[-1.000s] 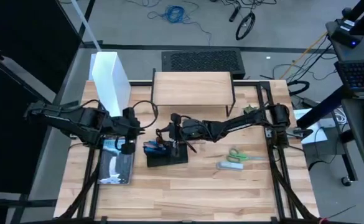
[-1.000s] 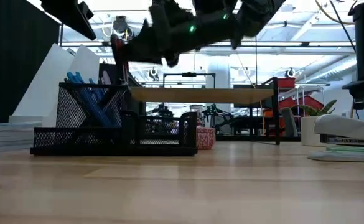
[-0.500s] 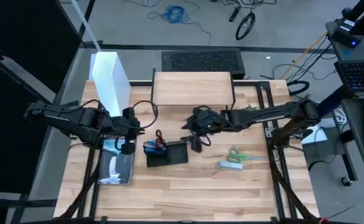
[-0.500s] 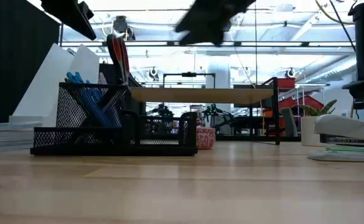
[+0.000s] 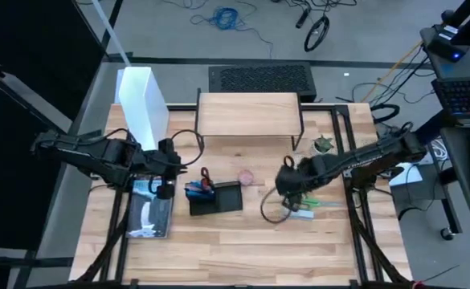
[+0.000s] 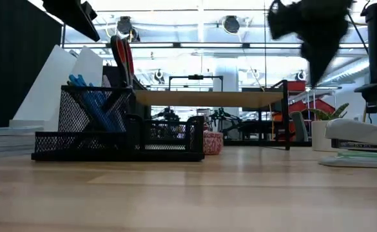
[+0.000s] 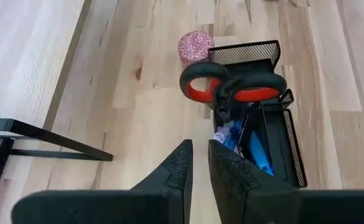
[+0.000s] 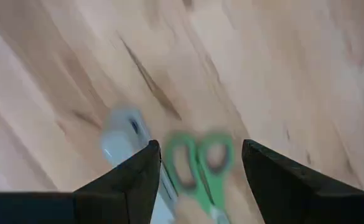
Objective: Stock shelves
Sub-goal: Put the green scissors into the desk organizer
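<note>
The shelves [image 5: 248,112], a low riser with a light-wood top on thin black legs, stand at the far middle of the table and also show in the low view [image 6: 207,98]. My right gripper [image 5: 287,190] hangs open above green-handled scissors [image 8: 197,158] and a pale grey stapler [image 8: 122,134] and touches neither. Both lie flat on the table. My left gripper [image 7: 200,167] is shut on nothing, left of a black mesh organizer tray [image 5: 216,197]. Red-handled scissors [image 7: 231,87] stand in the tray, handles up, beside blue pens.
A tall white file box [image 5: 142,104] stands at the far left, and a magazine [image 5: 150,215] lies below my left arm. A pink round tin sits right of the tray. A small plant [image 5: 324,144] stands by the shelves' right legs.
My right gripper has drawn away from the organizer tray and swung toward the table's right edge, ending above the green scissors. The red-handled scissors stay upright in the tray.
</note>
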Controlling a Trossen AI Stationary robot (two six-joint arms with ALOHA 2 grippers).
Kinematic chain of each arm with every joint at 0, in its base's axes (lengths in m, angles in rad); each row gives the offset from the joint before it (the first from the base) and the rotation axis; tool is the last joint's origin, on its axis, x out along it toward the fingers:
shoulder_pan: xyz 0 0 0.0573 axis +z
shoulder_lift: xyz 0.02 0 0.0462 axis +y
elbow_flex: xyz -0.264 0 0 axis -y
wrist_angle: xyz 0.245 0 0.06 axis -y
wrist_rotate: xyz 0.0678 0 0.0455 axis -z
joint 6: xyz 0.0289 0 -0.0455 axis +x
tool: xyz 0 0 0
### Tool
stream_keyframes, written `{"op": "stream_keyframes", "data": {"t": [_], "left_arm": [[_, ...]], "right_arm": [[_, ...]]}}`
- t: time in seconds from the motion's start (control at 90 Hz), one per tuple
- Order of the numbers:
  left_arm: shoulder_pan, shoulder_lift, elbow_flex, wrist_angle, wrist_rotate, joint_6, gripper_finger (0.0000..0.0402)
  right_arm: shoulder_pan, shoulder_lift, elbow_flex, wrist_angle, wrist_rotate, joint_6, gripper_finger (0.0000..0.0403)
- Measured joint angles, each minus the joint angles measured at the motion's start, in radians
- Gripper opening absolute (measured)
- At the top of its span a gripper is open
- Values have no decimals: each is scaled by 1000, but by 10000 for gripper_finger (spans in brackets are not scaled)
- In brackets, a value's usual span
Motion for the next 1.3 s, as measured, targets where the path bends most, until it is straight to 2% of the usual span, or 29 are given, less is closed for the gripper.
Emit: {"op": "stream_keyframes", "data": {"t": [0.289, 0.456, 0.567, 1.122, 1.3], "left_arm": [[0, 0, 0, -1, 0, 0, 38], [0, 0, 0, -1, 0, 0, 38], [0, 0, 0, -1, 0, 0, 38], [0, 0, 0, -1, 0, -1, 38], [0, 0, 0, -1, 0, -2, 38]], "right_arm": [[64, 0, -175, 50, -1, -94, 191], [97, 0, -253, 173, -4, -126, 161], [120, 0, -295, 249, -6, -142, 157], [144, -5, -471, 497, 2, -153, 155], [144, -5, -487, 503, 9, -154, 122]]}}
